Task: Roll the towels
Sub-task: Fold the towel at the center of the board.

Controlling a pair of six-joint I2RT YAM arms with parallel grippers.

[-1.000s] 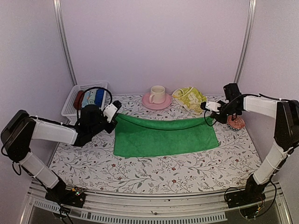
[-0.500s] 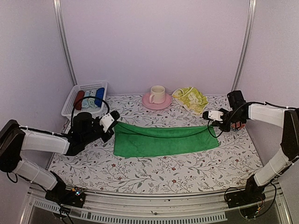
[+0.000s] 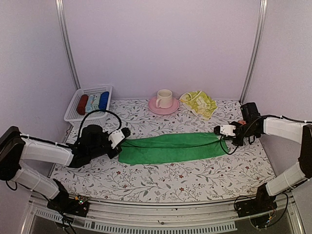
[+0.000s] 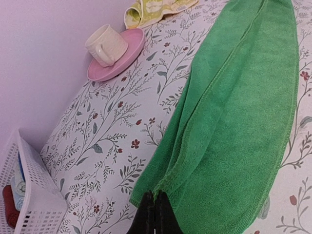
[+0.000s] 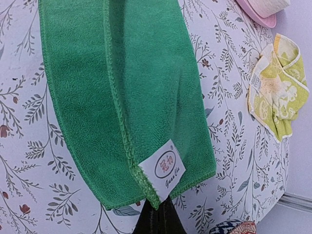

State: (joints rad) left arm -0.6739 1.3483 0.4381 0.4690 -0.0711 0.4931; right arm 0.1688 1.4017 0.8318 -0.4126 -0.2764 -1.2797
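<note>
The bright green terry towel (image 3: pixel 170 147) is being folded, its raised edge stretching straight from the left gripper (image 4: pixel 155 208) to the right gripper (image 5: pixel 159 214). Each pair of fingers is pinching an end corner, equally near.

Open tabletop (image 3: pixel 161 183) runs across the lower middle of frame, below the green towel (image 3: pixel 170 147); the upper strip is crowded with a white basket (image 3: pixel 71 109) (upper left), pink saucer (image 3: pixel 153 107) with cup (image 3: pixel 164 97) and yellow towel (image 3: pixel 199 103), narrow gaps between.
</note>
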